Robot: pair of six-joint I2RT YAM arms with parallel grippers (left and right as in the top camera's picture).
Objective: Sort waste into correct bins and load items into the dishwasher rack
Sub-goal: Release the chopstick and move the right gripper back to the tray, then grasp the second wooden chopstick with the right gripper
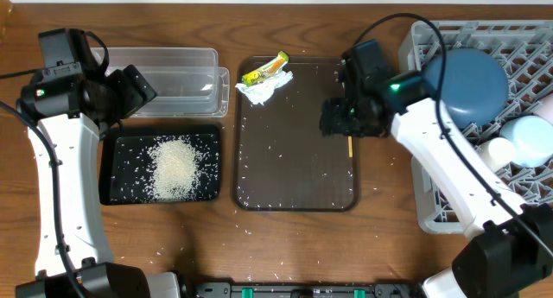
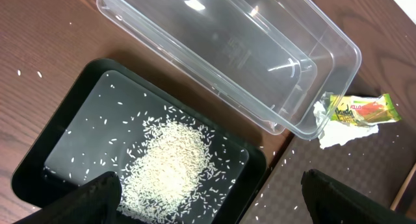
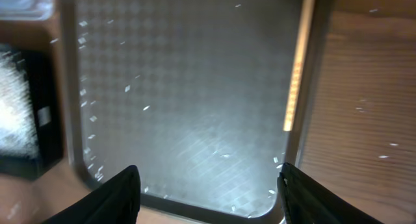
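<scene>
Left tool (image 2: 211, 198): wide, empty, over black tray (image 2: 39, 159).
Right tool (image 3: 208, 191): wide, empty, over brown tray (image 3: 195, 87).
Rice (image 2: 172, 165): heaped in black tray.
Chopstick (image 3: 294, 87): along brown tray's edge.

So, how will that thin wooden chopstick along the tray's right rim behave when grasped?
Probably stiff and light: the chopstick is a thin, straight wooden stick. Lying flat against the brown tray's raised rim, it likely leaves little room for a finger on that side. Being slender, it may roll or skid if nudged.
</scene>
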